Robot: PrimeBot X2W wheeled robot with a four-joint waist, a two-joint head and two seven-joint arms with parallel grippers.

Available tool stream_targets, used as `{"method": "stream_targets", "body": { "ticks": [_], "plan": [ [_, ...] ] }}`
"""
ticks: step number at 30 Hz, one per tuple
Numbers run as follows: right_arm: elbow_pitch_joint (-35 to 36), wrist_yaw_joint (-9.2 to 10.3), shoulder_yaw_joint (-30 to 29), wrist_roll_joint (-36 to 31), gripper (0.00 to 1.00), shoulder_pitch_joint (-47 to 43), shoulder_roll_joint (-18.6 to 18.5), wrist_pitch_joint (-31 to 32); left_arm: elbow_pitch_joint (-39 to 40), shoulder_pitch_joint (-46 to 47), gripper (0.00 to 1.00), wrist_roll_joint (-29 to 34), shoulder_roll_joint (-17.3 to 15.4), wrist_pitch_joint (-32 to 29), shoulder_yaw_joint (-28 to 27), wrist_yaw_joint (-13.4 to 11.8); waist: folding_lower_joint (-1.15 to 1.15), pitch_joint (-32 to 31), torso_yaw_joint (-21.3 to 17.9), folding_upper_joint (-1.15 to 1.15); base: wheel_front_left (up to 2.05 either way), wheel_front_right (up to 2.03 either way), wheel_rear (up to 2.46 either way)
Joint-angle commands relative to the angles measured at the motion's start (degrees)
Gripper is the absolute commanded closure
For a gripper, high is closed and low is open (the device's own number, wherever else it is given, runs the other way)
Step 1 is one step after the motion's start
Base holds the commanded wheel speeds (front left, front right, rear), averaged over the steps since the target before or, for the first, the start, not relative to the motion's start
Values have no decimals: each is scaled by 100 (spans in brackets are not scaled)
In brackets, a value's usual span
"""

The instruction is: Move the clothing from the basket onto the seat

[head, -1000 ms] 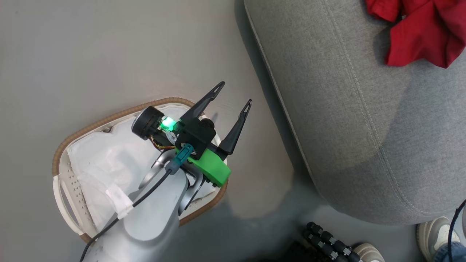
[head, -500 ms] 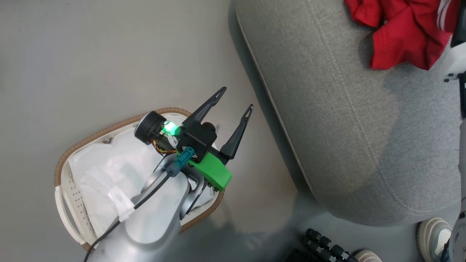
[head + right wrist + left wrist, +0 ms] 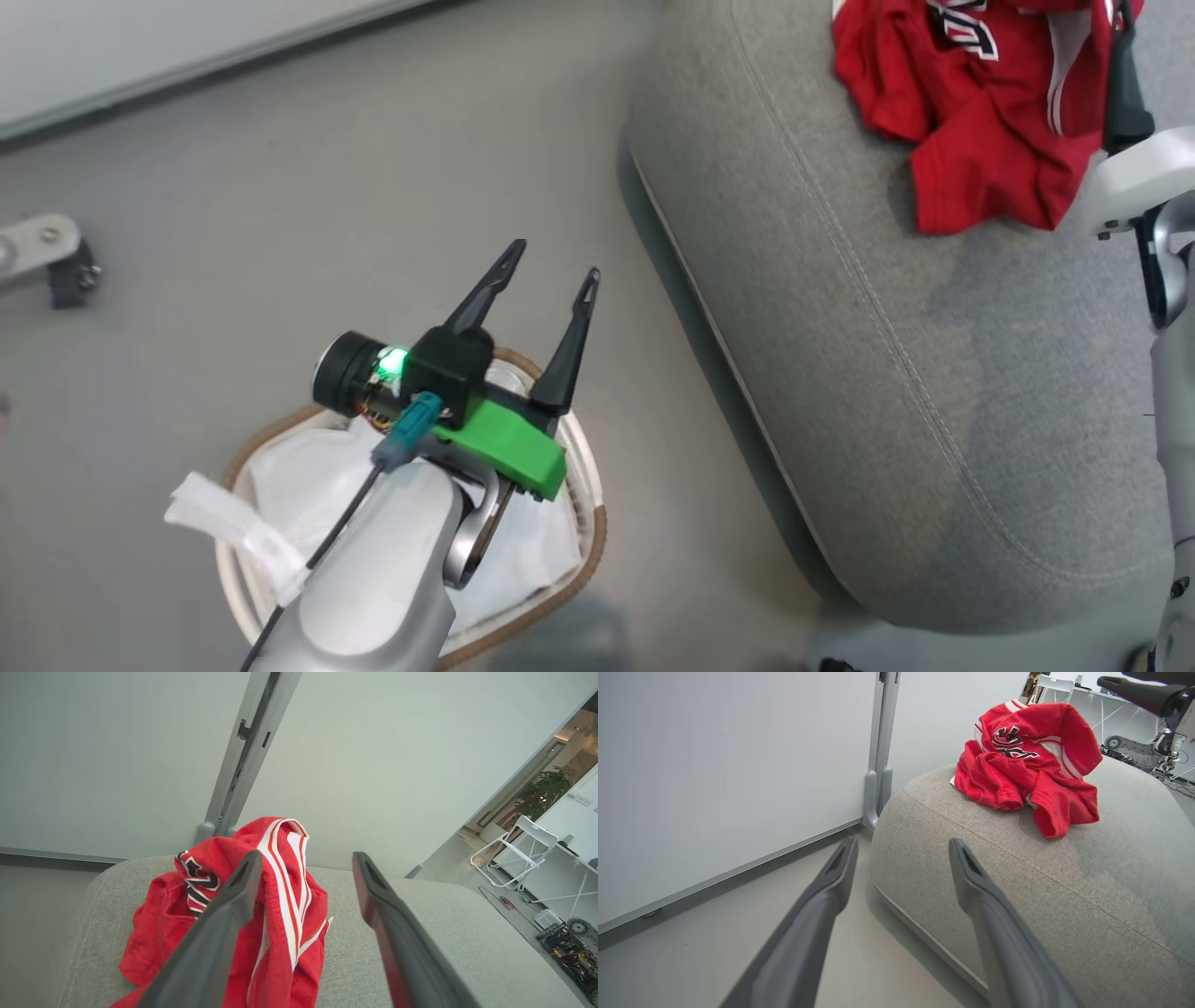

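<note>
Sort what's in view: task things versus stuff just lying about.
Job: clothing, heaped on the seat; basket with white liner.
Lying about: folding chair; potted plant; grey metal fitting on the floor.

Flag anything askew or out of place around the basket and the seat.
A white tag on my left arm's cable sticks out over the rim of the basket on its left in the head view. The clothing sits in a crumpled heap on the seat. Nothing looks spilled or damaged.
</note>
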State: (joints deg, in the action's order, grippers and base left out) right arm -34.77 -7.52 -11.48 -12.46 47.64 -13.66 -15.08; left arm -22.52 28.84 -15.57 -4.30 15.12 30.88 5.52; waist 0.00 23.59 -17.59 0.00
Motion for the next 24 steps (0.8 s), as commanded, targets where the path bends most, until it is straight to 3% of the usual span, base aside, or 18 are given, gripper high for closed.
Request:
{"method": "stream_targets", "body": {
  "ticks": [1,13,24],
  "plan": [
    [-29,6,52,70,0,-120,-46,-13,28,-172,0,-47,19,4,-100,-42,0,-607,478,0,0,0,0],
    [207,6,147,572,0,-994,685,-13,287,-1119,0,-145,55,4,-1592,-343,0,-1514,1360,0,0,0,0],
    [574,6,517,1056,0,-2235,1046,-13,206,-1999,0,-129,107,3,-2436,-331,0,-2004,1762,0,0,0,0]
  ]
}}
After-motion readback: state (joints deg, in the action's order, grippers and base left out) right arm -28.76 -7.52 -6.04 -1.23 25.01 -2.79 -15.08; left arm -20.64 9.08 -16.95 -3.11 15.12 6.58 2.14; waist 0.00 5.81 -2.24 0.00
